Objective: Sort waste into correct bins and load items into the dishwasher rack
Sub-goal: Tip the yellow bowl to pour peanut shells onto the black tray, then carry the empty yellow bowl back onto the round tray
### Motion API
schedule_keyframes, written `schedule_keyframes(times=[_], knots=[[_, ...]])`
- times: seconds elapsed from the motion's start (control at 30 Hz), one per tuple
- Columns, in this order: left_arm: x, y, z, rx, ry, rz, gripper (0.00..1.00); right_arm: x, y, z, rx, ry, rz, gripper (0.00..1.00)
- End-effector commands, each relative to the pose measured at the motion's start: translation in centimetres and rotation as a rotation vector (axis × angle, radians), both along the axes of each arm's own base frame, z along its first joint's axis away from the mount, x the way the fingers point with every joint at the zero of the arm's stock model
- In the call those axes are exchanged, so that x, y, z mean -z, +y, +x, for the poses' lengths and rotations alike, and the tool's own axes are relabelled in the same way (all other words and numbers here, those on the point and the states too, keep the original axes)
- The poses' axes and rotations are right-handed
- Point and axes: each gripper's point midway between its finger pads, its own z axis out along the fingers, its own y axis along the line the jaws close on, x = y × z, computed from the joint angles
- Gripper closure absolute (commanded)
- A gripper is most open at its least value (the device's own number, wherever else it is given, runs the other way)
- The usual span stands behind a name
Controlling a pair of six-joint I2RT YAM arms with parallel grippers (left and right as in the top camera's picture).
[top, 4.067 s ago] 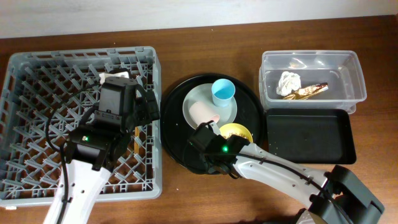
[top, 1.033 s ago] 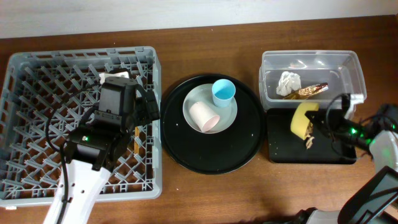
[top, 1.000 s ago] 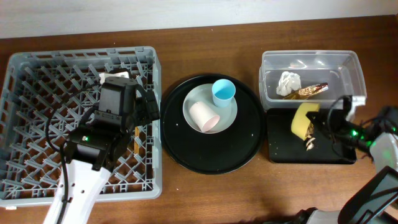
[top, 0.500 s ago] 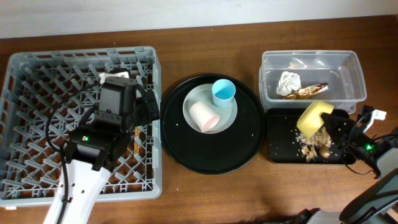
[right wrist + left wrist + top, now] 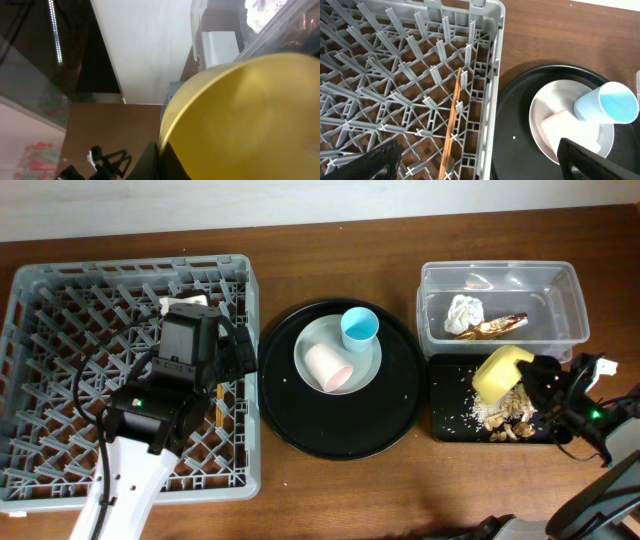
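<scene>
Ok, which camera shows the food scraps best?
Overhead: the food scraps lie piled in the black tray by the tilted yellow bowl. The right wrist view is filled by that bowl; the left wrist view shows none of them.

Brown wooden table (image 5: 330, 490), plain white wall (image 5: 300, 198) along its far edge, soft even light

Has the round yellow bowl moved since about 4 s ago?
Yes. The round yellow bowl has moved right, off the large round black tray. It is now over the shallow black rectangular tray, tipped in the right gripper.
</scene>
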Motion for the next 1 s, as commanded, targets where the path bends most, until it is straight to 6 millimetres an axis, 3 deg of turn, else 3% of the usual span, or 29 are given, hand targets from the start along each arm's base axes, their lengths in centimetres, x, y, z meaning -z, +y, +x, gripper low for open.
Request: schedule_keyframes(times=[0.0,0.27,0.47,0.57,0.7,0.83,0.97], knots=[[-0.6,0.1,0.0,0.0,-0.015,-0.007,0.01,-0.7,0.3,-0.3,-0.003,0.052,0.115,0.96],[-0.6,0.1,0.0,0.0,-0.015,-0.006,0.01,-1.6,-1.0,1.1,-0.004,0.078,0.151,0.96],[-0.6,0.1,0.0,0.0,-0.015,-0.007,0.01,-2.2,-0.4,1.6,-0.03,0.128,0.207,0.96],[-0.6,0.1,0.0,0.0,-0.015,-0.007,0.01,-2.7,1.3,1.7,-0.076,0.134,0.207,0.96],[-0.6,0.1,0.0,0.0,-0.015,-0.007,0.01,-4.8,5.0,1.8,-0.183,0.082,0.135,0.96],[-0.6,0.1,0.0,0.0,-0.015,-0.007,0.01,-7.1,8.6,1.6,-0.247,0.002,-0.016,0.96],[-0.6,0.1,0.0,0.0,-0.015,-0.007,0.01,-7.9,11.5,1.9,-0.207,-0.018,-0.215,0.96]])
